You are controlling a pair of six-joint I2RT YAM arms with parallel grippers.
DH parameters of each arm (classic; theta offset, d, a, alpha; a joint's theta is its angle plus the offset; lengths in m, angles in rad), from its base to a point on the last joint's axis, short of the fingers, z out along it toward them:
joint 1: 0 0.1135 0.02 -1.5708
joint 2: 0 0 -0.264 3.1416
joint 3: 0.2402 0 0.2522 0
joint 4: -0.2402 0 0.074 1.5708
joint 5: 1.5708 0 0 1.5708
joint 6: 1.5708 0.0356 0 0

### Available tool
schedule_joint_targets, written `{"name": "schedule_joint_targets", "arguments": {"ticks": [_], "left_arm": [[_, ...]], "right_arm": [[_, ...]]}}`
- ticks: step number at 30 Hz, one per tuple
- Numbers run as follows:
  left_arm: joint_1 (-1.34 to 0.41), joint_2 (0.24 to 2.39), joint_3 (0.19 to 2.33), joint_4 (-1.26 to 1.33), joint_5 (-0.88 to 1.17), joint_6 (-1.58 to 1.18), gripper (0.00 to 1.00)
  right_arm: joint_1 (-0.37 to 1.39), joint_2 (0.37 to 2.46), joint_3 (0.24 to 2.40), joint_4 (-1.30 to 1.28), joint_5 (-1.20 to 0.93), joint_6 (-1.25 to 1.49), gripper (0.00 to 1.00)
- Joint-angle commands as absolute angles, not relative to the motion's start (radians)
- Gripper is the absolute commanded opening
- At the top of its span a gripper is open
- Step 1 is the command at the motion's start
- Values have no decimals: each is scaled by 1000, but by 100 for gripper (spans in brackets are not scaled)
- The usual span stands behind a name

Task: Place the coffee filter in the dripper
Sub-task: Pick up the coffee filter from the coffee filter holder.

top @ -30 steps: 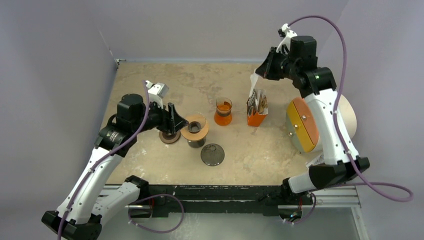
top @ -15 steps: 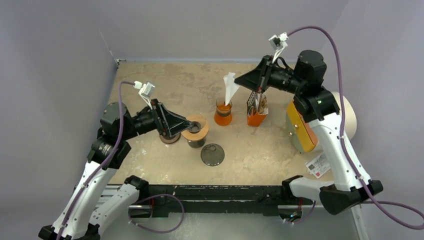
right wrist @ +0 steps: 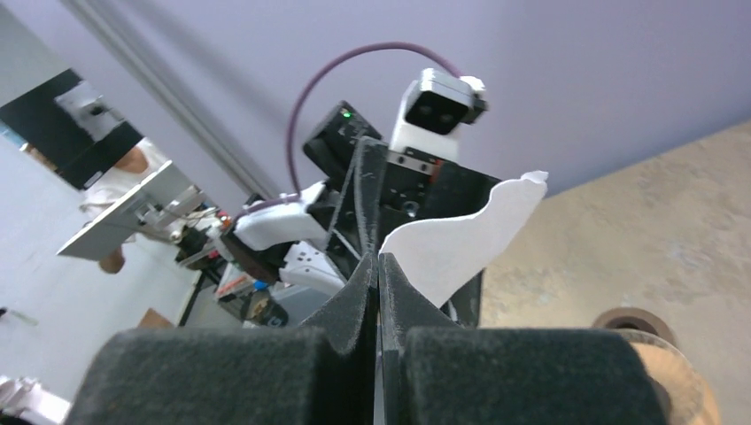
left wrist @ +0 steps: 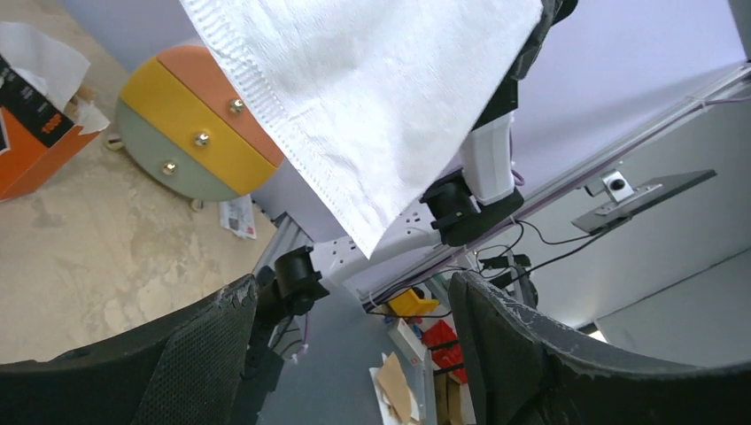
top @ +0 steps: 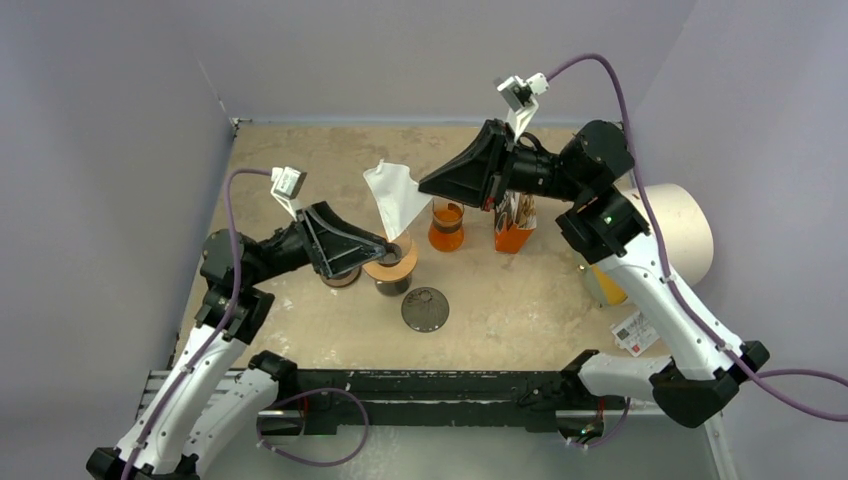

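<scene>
A white paper coffee filter [top: 397, 200] hangs in the air, its tip high above the orange dripper [top: 391, 260] on its dark stand. My right gripper [top: 424, 189] is shut on the filter's edge; in the right wrist view its jaws pinch the white paper [right wrist: 460, 237] at the gripper tips [right wrist: 379, 262]. My left gripper [top: 382, 245] is open, tilted up high above the dripper, right under the filter. In the left wrist view the filter [left wrist: 372, 97] hangs above the open jaws of my left gripper [left wrist: 354, 301], not touching them.
An orange glass cup [top: 447, 224] and an orange filter box [top: 513, 222] stand behind the dripper. A dark round lid [top: 425, 308] lies in front. A brown ring [top: 338, 274] sits left of the dripper. A round striped drum [top: 660, 232] is at the right.
My right arm has carried the filter from over the orange box leftwards to above the dripper. My left gripper has tilted up and risen high above the dripper.
</scene>
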State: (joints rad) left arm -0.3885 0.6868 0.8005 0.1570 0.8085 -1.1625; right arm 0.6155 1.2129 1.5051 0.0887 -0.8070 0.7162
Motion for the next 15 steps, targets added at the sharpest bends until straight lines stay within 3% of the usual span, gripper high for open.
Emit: {"name": "schedule_joint_targets", "arguments": {"ticks": [1, 10, 15], "left_arm": [[-385, 694, 736, 508, 835, -1353, 78], [-385, 746, 713, 780, 813, -1496, 78], [-385, 757, 707, 895, 804, -1568, 69]], "right_arm": [[681, 1228, 1494, 260, -826, 786, 0], [754, 1244, 1494, 331, -804, 809, 0], [768, 1219, 1449, 355, -763, 801, 0]]}}
